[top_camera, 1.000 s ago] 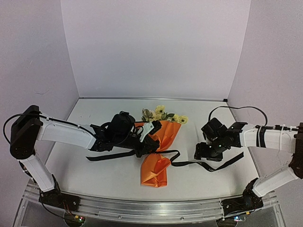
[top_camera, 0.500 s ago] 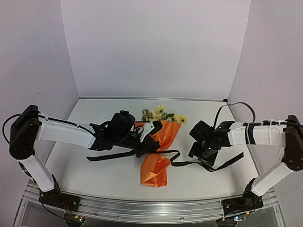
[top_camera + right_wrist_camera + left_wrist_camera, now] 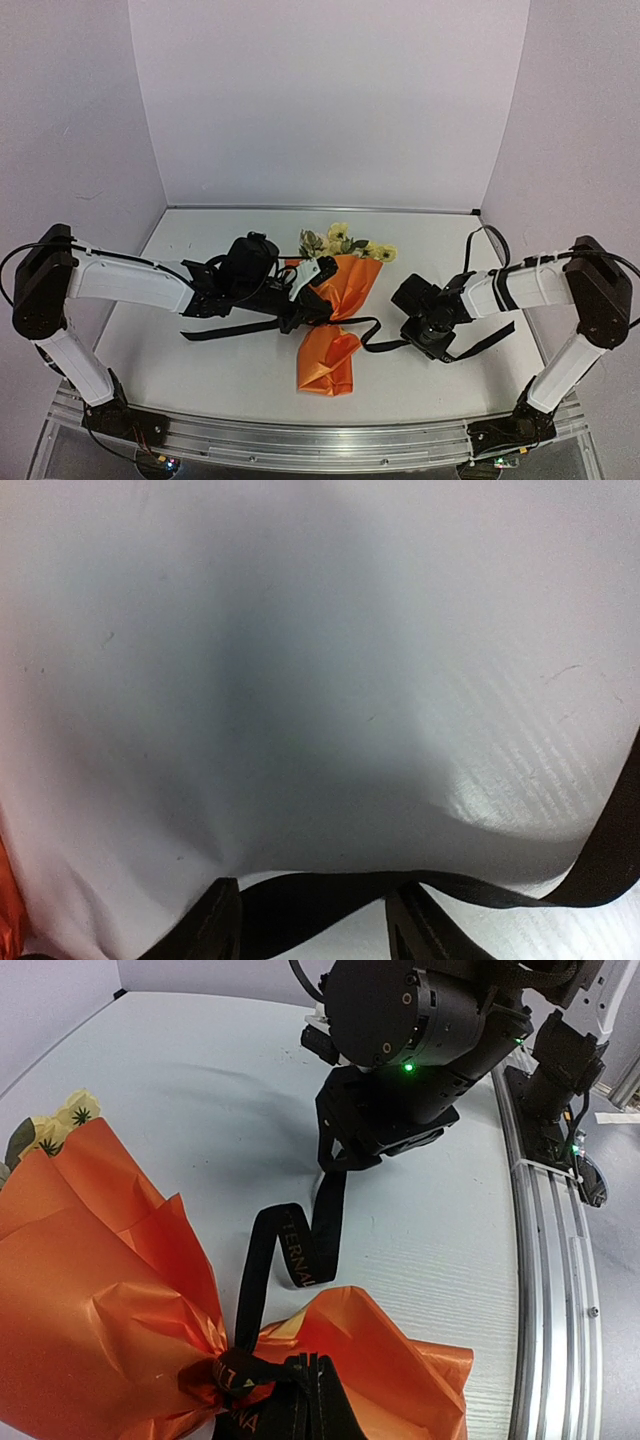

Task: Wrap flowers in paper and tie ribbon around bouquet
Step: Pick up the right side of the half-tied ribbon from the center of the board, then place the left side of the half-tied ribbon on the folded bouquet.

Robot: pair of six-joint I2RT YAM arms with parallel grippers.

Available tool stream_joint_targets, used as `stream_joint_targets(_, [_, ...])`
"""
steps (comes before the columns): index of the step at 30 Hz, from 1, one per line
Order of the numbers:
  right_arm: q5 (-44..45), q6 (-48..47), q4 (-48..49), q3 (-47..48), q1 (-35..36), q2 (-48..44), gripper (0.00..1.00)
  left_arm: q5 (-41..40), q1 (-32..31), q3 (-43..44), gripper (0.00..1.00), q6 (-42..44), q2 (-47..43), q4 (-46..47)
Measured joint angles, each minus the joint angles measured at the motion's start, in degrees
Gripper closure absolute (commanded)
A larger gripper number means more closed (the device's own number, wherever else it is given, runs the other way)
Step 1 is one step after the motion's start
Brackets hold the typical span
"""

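The bouquet (image 3: 338, 318) lies mid-table, a cone of orange paper (image 3: 90, 1290) with pale yellow flowers (image 3: 342, 240) at its far wide end. The black ribbon (image 3: 372, 334) is cinched around the cone's waist, with tails trailing left and right. My left gripper (image 3: 318, 308) sits at that waist, shut on the ribbon (image 3: 300, 1250) beside the knot. In the left wrist view its fingertips (image 3: 308, 1362) are pressed together. My right gripper (image 3: 428, 338) hovers low over the right tail. In the right wrist view its fingers (image 3: 218, 922) stand apart with the ribbon (image 3: 320, 902) between them.
An aluminium rail (image 3: 320, 435) runs along the table's near edge, with the arm bases on it. White walls close in the back and both sides. The ribbon's left tail (image 3: 228, 328) lies flat under the left arm.
The right arm has swung left and down onto the ribbon's right tail, and its jaws have narrowed. The left arm and the bouquet have stayed put.
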Motion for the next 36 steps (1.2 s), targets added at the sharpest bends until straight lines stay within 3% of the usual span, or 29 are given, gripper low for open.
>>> stream_joint_targets(3, [1.2,-0.3,0.6,-1.2,-0.6,-0.6,0.93,0.3,0.1,-0.1,1.0,0.3,-0.2,0.0])
stream_joint_targets(5, [1.3,-1.9,0.6,-1.5,-2.3,-0.7,1.0,0.8,0.1,-0.1,1.0,0.9,-0.2,0.0])
stream_joint_targets(11, [-1.7,-12.2,-2.6,3.6,-9.5,-1.0,1.0,2.1,0.1,0.0,1.0,3.0,-0.2,0.0])
stream_joint_targets(20, [-12.9,-27.4,-10.5,31.9,-13.6,2.6,1.0,6.2,0.1,9.6,0.99,9.7,7.5,-3.5])
stream_joint_targets(28, [-27.5,-30.6,-13.2,48.8,-13.7,11.9,1.0,6.6,-0.3,17.9,0.96,15.8,17.7,-8.3])
stream_joint_targets(33, [-33.7,-31.7,-16.1,52.8,-13.3,13.6,1.0,5.6,-1.7,21.2,0.9,18.4,21.2,-11.0])
stream_joint_targets(36, [-36.1,-32.5,-17.4,55.4,-12.9,14.0,1.0,5.3,-2.9,22.4,0.74,19.4,21.9,-12.1])
